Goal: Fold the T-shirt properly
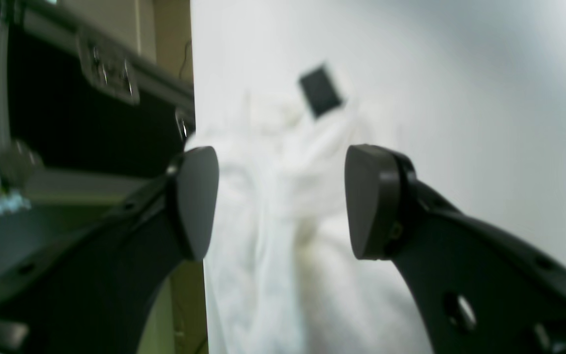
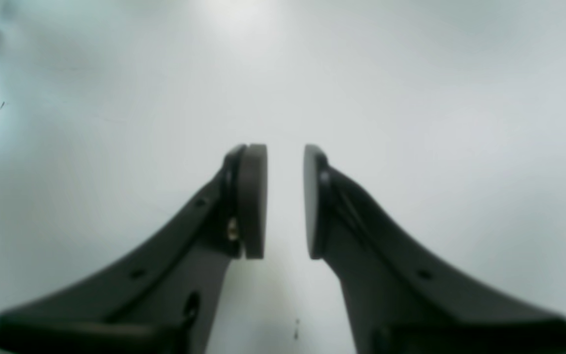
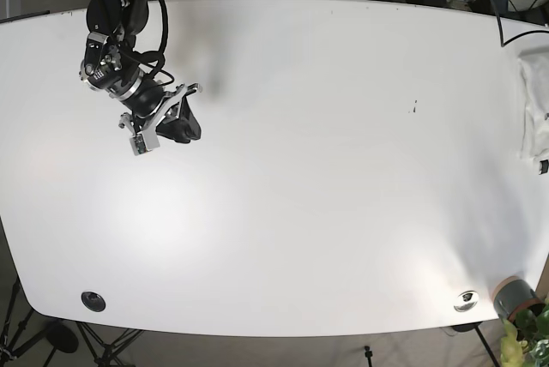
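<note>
The white T-shirt (image 1: 283,231) lies crumpled at the table's edge, with a small black tag (image 1: 320,92) on it. In the base view, the T-shirt (image 3: 535,97) is bunched at the far right edge. My left gripper (image 1: 283,201) hovers over the crumpled cloth, open wide, with nothing between its fingers. That arm is out of the base view. My right gripper (image 2: 284,201) hangs over bare white table with a narrow gap between its pads and holds nothing. In the base view, the right gripper (image 3: 184,127) is at the far left, a long way from the shirt.
The white table (image 3: 300,170) fills the base view. A black case with metal trim (image 1: 67,113) stands beside the table's edge, left of the shirt. A round grommet (image 3: 93,300) and a metal disc (image 3: 466,300) sit near the front edge. Cables lie along the back.
</note>
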{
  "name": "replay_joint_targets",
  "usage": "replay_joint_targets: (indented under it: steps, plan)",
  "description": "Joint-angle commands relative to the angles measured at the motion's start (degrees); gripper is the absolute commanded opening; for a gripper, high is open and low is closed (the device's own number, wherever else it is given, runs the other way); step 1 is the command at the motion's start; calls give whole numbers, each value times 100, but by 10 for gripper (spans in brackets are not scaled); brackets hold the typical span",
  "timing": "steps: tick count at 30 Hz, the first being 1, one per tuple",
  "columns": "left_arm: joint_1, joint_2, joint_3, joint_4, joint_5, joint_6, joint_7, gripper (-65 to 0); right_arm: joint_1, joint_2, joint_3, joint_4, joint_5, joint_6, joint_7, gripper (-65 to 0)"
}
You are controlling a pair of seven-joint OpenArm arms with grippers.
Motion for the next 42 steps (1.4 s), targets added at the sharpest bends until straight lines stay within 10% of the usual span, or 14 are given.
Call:
replay_joint_targets:
  steps: [1, 14, 28, 42]
  plan:
    - [-62, -235, -81, 226, -85, 56, 86, -276, 59, 63, 19, 132, 105, 43, 159, -534]
    - [202, 952, -943, 1334, -33, 118, 122, -314, 262, 309, -7, 132, -519, 34, 713, -534]
    - [712, 4064, -1971, 3848, 2385, 118, 122, -404, 209, 344, 19, -97, -2471, 34, 2990, -534]
    - [1459, 5884, -1962, 4841, 2543, 126, 122, -406, -354, 459, 248, -527, -2603, 25, 4027, -534]
